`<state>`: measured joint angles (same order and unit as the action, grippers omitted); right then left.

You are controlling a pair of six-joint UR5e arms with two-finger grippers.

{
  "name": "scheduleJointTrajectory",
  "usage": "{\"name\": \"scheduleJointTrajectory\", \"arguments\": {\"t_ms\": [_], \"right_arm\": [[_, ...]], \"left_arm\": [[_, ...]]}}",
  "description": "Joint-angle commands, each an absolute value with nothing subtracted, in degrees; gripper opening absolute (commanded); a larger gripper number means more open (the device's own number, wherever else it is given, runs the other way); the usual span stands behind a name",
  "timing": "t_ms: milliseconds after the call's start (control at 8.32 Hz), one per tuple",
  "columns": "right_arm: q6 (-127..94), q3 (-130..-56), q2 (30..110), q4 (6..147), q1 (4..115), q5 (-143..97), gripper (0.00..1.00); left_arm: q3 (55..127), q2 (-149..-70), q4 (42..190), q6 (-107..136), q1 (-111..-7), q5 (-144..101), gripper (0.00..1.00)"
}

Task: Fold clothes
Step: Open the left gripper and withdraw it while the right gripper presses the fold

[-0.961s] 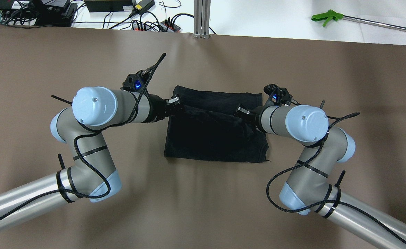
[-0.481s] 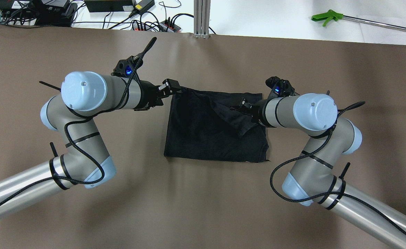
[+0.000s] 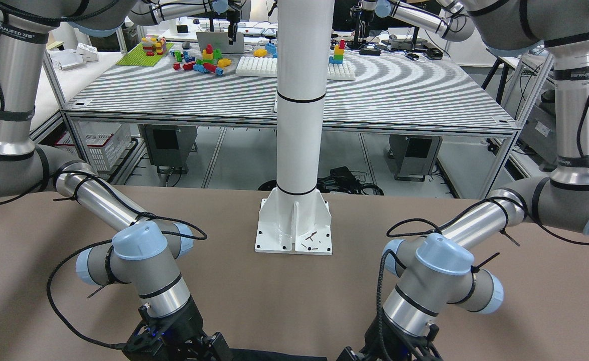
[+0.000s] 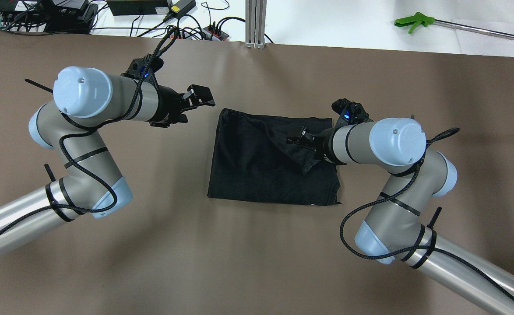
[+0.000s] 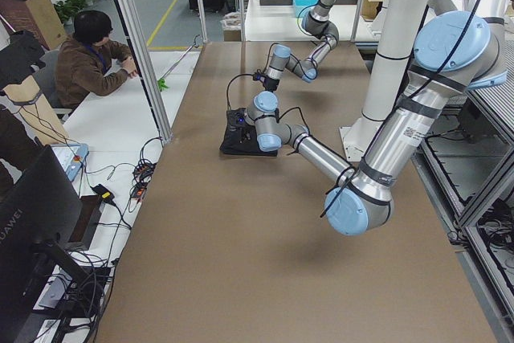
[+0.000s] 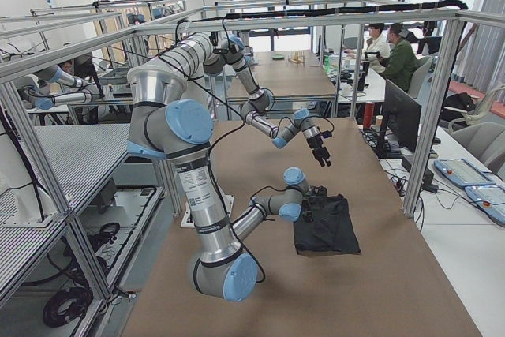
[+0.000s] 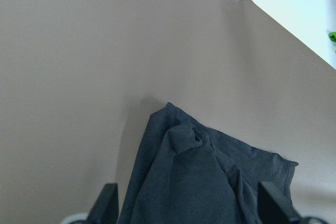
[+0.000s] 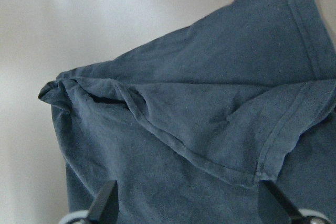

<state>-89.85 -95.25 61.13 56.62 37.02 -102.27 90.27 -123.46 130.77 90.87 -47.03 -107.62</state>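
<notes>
1. From overhead, the black cloth [image 4: 261, 175] lies flat at the middle of the brown table [image 4: 257, 262], between the two robot arms. The front-facing camera catches only a sliver of it at the view's 6 o'clock edge. That camera shows the white pillar base [image 3: 294, 228] and coloured building bricks [image 3: 199, 54] on a rear table [image 3: 425, 95].
2. The left side camera adds a seated person [image 5: 88, 58] at a white desk. The overhead view has a green-handled tool [image 4: 414, 20] at its 1 o'clock.
3. The left fingers [image 7: 108, 205] are spread wide and hold nothing. Overhead, they hang clear of the cloth, off its far-left corner at 10 o'clock, and the left wrist camera looks down on that bunched corner.
4. The right fingers [image 8: 106, 203] are also spread wide and empty, over the cloth at 2 o'clock from its centre. Whether they touch the fabric cannot be told. Only the right wrist camera shows the stitched hem along a turned-over flap.
5. Overhead, the cloth's long axis runs from 9 to 3 o'clock. The flap crosses it diagonally from the 10 o'clock corner, its tip pointing to about 4 o'clock.
6. The only clearly legible writing is "HUAWEI" on the back of a monitor [image 5: 24, 230] in the left side view.
</notes>
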Motion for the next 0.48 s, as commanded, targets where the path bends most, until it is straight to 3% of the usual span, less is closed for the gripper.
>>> {"name": "scheduleJointTrajectory", "arguments": {"t_ms": [0,360], "right_arm": [[-86.06,-95.19,58.29,63.86,32.18,-97.21,0.94],[-82.28,-89.67,51.78,70.58,29.71,-93.43,0.94]], "left_arm": [[90.26,-121.30,130.96,88.17,-50.61,-112.14,0.94],[90.26,-120.24,131.04,87.01,-51.24,-112.15,0.94]]}}
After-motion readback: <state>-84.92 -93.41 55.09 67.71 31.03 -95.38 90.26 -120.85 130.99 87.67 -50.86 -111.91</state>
